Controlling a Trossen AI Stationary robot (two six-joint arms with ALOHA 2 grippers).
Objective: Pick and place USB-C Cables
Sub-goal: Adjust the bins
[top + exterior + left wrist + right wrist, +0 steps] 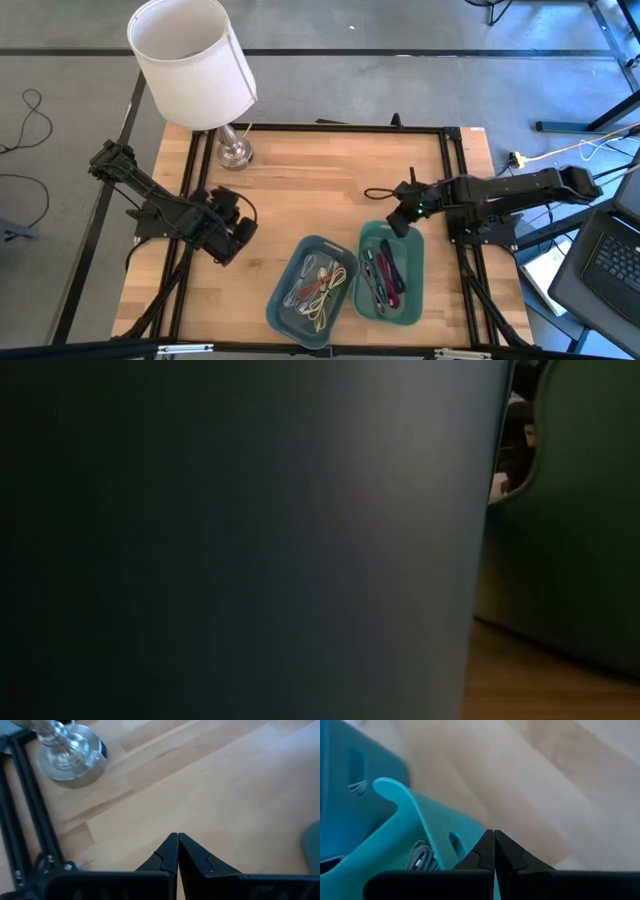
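Several USB-C cables (318, 285), in beige, white and red, lie bundled in the blue-grey tray (285, 262). Others, in red, purple and dark tones (386, 276), lie in the green tray (413, 250) to its right. My right gripper (401, 222) is shut and hovers over the green tray's far rim (410, 805). In the right wrist view, its shut gripper (493, 838) has a grey coiled cable (421, 856) showing inside the tray below. My left gripper (236, 236) is shut and empty over bare wood left of the blue-grey tray, as the left wrist view (177, 841) confirms.
A lamp with a white shade (192, 60) and a silver base (234, 152) stands at the table's far left; the base (70, 751) also shows ahead of my left gripper. The trays' walls (250, 540) block the low view. Bare wood (330, 185) lies between the arms. A black frame (452, 180) edges the table.
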